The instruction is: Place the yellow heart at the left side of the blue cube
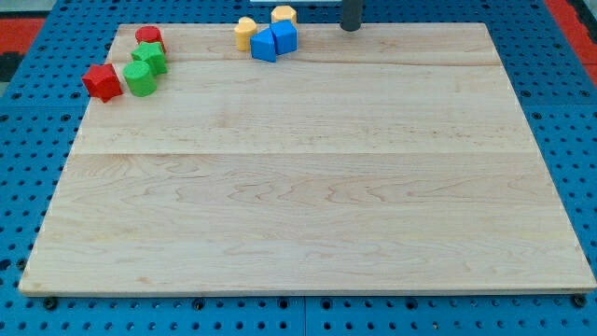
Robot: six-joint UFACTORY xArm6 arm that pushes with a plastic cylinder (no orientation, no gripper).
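The yellow heart [245, 33] sits at the view's top, touching the left side of the blue blocks. A blue cube [284, 36] stands next to a second blue block [264, 44], which lies to its lower left. A yellow block [284, 15] sits just above the blue cube at the board's top edge. My tip [350, 27] shows as a dark rod end at the view's top, right of the blue cube and apart from it.
At the view's top left is a cluster: a red cylinder [149, 38], a red star-like block [102, 82], and two green blocks [149, 58] [141, 79]. The wooden board [308, 187] lies on a blue perforated base.
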